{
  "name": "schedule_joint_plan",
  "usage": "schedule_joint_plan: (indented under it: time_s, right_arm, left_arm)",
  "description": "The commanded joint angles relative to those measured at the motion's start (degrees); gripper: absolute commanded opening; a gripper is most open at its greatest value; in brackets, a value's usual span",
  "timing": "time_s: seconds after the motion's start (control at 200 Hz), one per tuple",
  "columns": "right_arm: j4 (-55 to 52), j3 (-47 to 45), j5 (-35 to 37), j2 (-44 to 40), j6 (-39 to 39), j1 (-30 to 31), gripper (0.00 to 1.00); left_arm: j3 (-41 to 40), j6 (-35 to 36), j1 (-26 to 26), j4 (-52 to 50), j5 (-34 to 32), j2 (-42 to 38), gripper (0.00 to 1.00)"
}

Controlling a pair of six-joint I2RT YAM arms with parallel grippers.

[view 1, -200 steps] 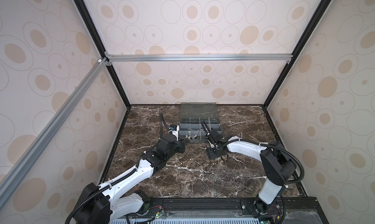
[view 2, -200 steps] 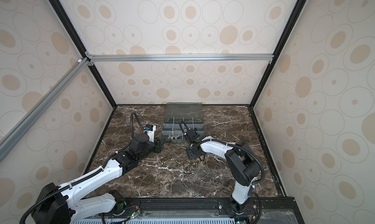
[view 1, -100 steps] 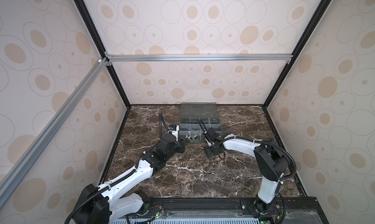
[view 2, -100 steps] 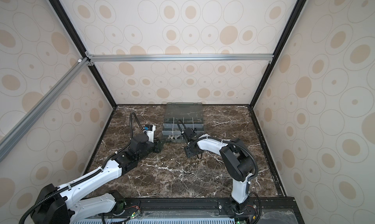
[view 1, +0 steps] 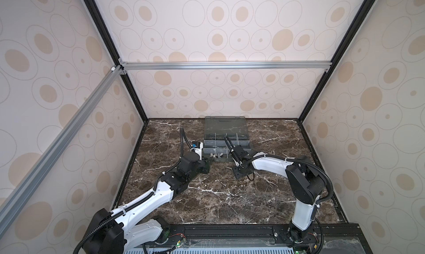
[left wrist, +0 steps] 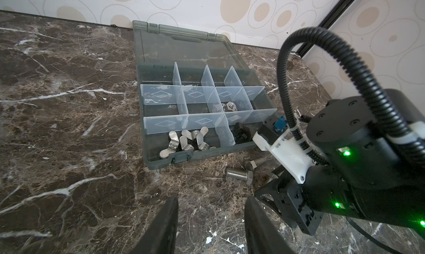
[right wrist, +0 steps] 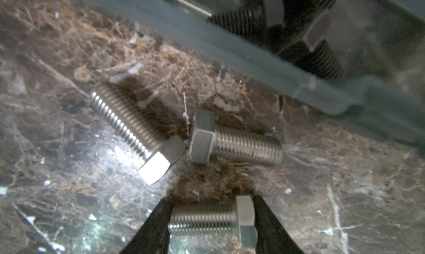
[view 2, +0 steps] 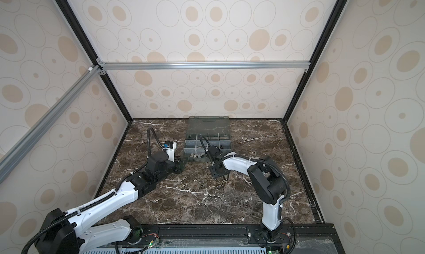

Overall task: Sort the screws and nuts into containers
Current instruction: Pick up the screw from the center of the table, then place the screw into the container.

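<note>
- Since a second earlier, the right arm's elbow had swung inward, and the right tool (right wrist: 211,202) had narrowed onto a silver hex-head steel screw (right wrist: 207,220).
- That screw lay lengthwise between the black fingers (right wrist: 156,229), one against its threaded end and the other against its head.
- It sat just in front of the grey translucent plastic organiser box (left wrist: 158,164). Whether it rested on the dark brown marbled desk (view 1: 218,200) could not be told.
- Two more silver screws (right wrist: 236,144) lay on the desk between the gripped screw and the box, their heads almost touching.
- Black screws (left wrist: 241,132) lay in the front compartment nearest the right arm.
- Silver wing nuts (left wrist: 186,142) filled the compartment beside it, and silver hex nuts (left wrist: 228,106) sat in a middle-row compartment.
- The left tool (left wrist: 211,200) hovered over the desk before the box, jaws partly apart and empty.
</note>
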Motion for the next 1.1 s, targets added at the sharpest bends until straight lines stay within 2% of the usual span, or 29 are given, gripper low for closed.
schedule_joint_plan:
  time_s: [0.0, 0.285, 0.495, 0.9, 1.095]
  right_arm:
    - [-1.32, 0.32, 0.19, 1.08, -0.25, 0.32, 0.45]
    - [-2.84, 1.91, -0.78, -2.39, 0.43, 0.33, 0.42]
    - [-5.15, 10.94, -0.68, -2.46, 0.20, 0.28, 0.41]
    - [-8.10, 40.16, 4.76, 15.49, 5.28, 0.37, 0.41]
    - [-11.43, 49.73, 7.97, 23.96, 6.96, 0.39, 0.42]
  left_arm:
    - [0.08, -0.92, 0.37, 0.52, -0.25, -1.00, 0.47]
    - [-0.41, -1.45, 0.37, 0.26, -0.91, -1.54, 0.47]
    - [-1.58, -1.90, 0.39, 0.22, -1.65, -3.27, 0.47]
    - [-3.94, -3.33, 0.43, 0.90, -0.10, -5.06, 0.47]
    - [-4.18, -3.51, 0.37, 0.81, 0.45, -5.17, 0.47]
